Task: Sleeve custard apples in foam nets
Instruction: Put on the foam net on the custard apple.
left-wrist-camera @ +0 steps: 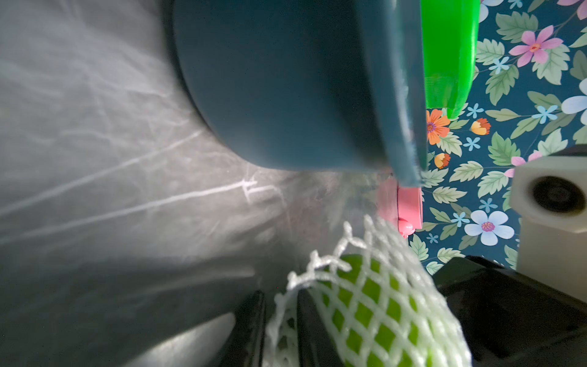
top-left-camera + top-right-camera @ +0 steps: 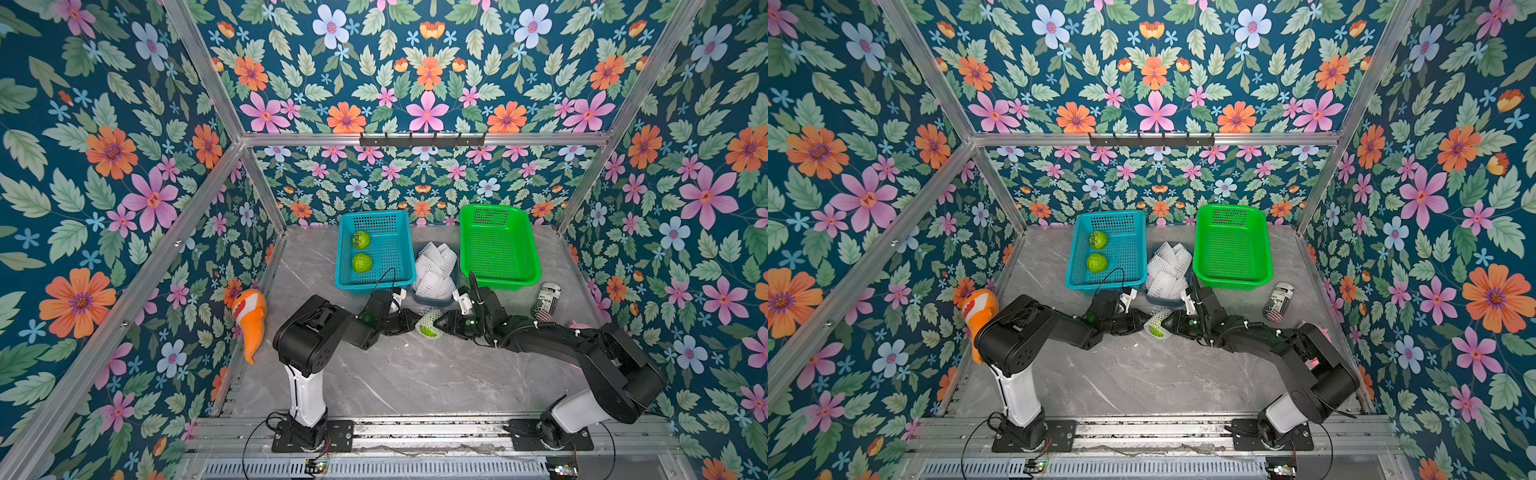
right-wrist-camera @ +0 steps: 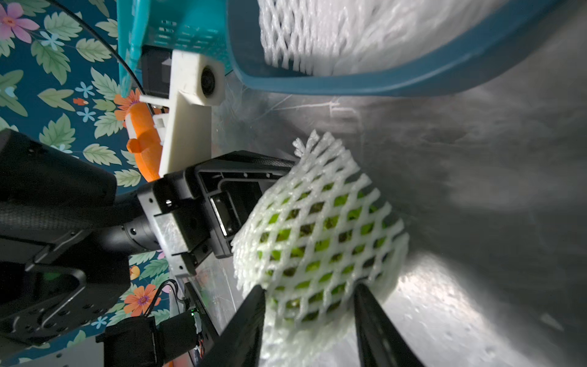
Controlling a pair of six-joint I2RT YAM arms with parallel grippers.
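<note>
At the table's middle, one custard apple sits inside a white foam net. My right gripper is shut on this netted fruit from the right. From the left, my left gripper has its jaws a little apart, and the net's loose edge lies between them. Two bare custard apples lie in the teal basket. Several spare foam nets fill a dark blue tub behind the grippers.
An empty green basket stands at the back right. The dark blue tub is close behind both grippers. An orange fish plush leans at the left wall. A printed can and a pink object lie at the right.
</note>
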